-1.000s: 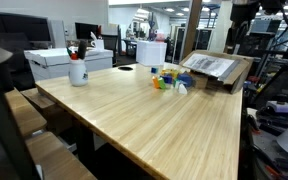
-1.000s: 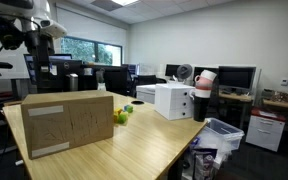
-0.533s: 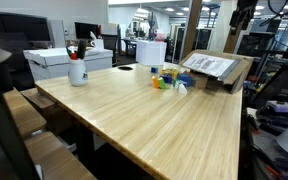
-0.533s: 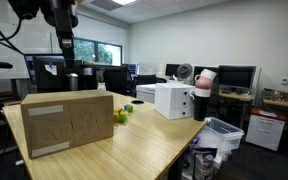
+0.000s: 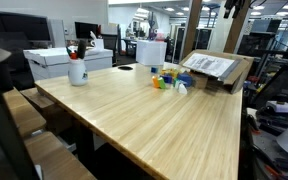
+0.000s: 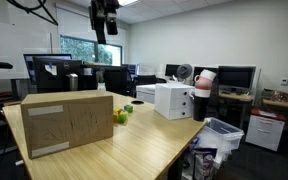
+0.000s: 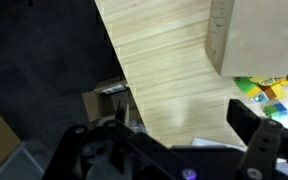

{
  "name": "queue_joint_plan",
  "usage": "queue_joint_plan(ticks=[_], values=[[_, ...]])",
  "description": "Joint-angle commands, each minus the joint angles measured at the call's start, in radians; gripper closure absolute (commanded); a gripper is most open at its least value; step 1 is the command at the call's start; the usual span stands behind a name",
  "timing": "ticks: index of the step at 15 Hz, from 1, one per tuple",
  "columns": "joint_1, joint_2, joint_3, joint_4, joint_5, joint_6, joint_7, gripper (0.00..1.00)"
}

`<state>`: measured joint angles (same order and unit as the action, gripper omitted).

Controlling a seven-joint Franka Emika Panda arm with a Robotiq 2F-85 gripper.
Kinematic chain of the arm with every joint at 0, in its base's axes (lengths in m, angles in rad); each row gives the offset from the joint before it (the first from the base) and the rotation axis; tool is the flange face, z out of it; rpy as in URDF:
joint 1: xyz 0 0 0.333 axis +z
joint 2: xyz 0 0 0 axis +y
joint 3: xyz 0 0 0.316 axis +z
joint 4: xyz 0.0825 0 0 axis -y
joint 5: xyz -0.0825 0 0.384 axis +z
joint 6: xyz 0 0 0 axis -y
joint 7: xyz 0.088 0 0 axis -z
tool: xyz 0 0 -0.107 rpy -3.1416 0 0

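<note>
While below gripper (image 6: 101, 36), box (image 6: 69, 122) across table (image 6: 134, 150).

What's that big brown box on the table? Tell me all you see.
The cardboard box is plain brown and rectangular, with a pale label on its side. It stands flat on the wooden table near one end. Small coloured toys lie close beside it; whether they touch is unclear. The tool hangs high above, apart from it.
</note>
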<state>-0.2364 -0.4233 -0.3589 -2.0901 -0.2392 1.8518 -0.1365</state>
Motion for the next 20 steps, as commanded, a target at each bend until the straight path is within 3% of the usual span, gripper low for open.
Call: queue_joint_plan(ticks=[1,7,14,20], values=[[0.031,0.083,-0.022,0.104,0.1,-0.053,-0.157,0.0],[0.052,0.154,-0.002,0.155,0.12,-0.088,-0.261,0.0],[0.053,0.2,0.073,0.112,0.047,-0.045,-0.197,0.0],[0.048,0.219,0.098,0.066,0.031,-0.066,-0.192,0.0]])
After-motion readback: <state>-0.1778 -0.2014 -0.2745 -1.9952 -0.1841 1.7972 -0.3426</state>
